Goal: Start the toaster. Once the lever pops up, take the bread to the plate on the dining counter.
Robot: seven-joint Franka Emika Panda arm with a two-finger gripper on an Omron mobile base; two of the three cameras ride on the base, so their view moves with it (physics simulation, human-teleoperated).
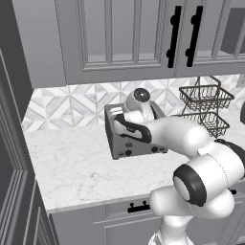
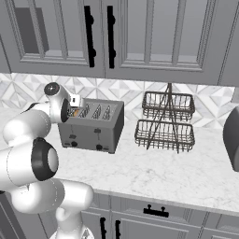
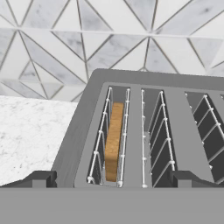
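One bread slice (image 3: 113,142) sits in the toaster's (image 2: 93,126) leftmost slot.
The end effector (image 3: 113,179) hovers above that slot, fingers spread wide; the toaster stands on the marble worktop (image 1: 76,162).

Domestic kitchen, rendered. A white marble-look bench (image 2: 186,177) runs beneath grey panelled wall cabinets (image 2: 140,37) with black bar handles, backed by a geometric tiled splashback (image 3: 65,39). A four-slot toaster (image 2: 93,126) and two-tier wire basket (image 2: 165,121) stand on the bench.
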